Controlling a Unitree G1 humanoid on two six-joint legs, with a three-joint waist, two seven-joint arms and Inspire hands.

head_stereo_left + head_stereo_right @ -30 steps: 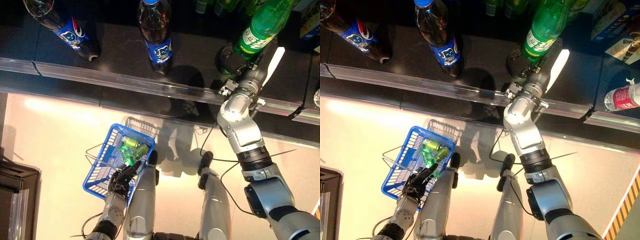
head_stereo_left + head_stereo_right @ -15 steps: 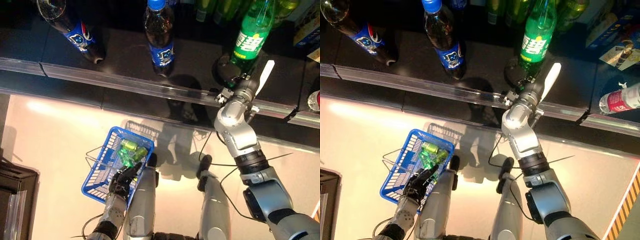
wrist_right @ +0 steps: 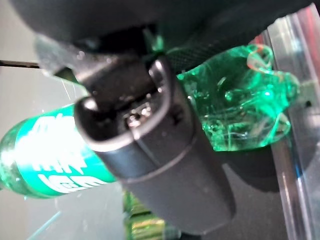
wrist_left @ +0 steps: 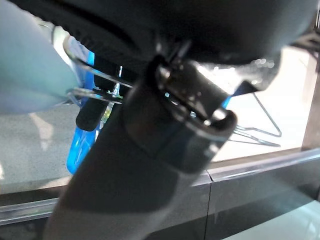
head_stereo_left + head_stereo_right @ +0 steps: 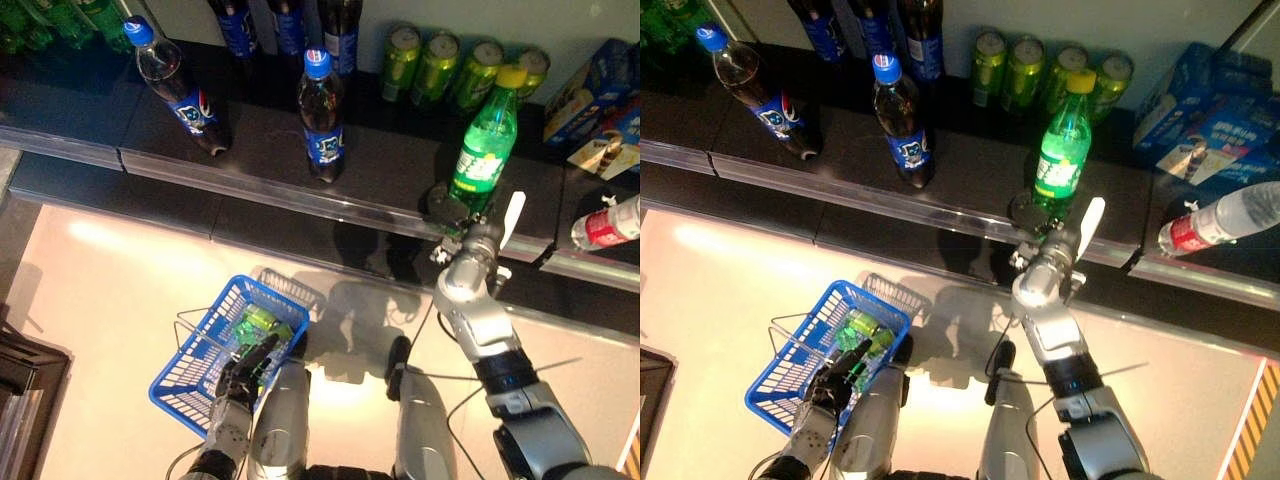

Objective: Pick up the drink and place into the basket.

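Right hand [image 5: 1040, 240] shut around green bottle [image 5: 1062, 150] base on shelf [image 5: 960, 170]

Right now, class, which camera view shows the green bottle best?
The right eye view: the green bottle stands whole on the shelf. The left eye view matches; the right wrist view shows only its base and label; the left wrist view misses it.

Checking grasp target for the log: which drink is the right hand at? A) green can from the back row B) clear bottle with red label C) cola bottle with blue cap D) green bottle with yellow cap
D: the right hand sits at the base of the green bottle, and the right wrist view shows its fingers shut around the bottle's green bottom on the shelf.
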